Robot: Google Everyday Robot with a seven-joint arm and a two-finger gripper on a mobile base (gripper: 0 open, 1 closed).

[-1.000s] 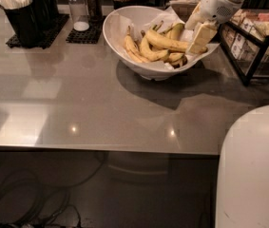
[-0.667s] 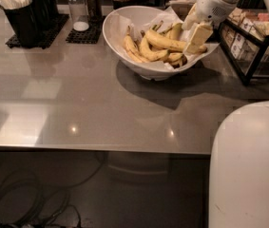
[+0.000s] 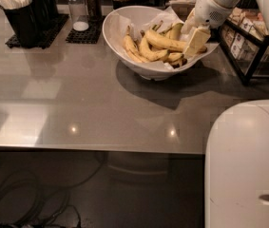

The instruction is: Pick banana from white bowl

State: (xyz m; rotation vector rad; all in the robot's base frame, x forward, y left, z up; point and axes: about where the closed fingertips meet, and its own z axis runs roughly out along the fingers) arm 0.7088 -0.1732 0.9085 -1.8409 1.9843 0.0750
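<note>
You are looking at one white bowl (image 3: 112,32) sitting on the bench (image 3: 77,103). It is lined with paper (image 3: 139,18) and is holding at least five bananas. The banana (image 3: 165,42), the longest and speckled, is lying across the top of the pile, running from the bowl's middle toward its right rim. Your gripper (image 3: 196,41) is reaching down just inside the bowl's right rim, its pale tip lying over the banana's right end. Whether it is clamping the fruit or only touching it, you cannot tell. Left of the bowl, two shakers (image 3: 77,11) are standing on a black mat (image 3: 89,34). Farther left, two black holders (image 3: 22,23) are carrying white utensils. Right of the bowl, one black wire rack (image 3: 250,56) is holding small packets, their labels being too small to read.
</note>
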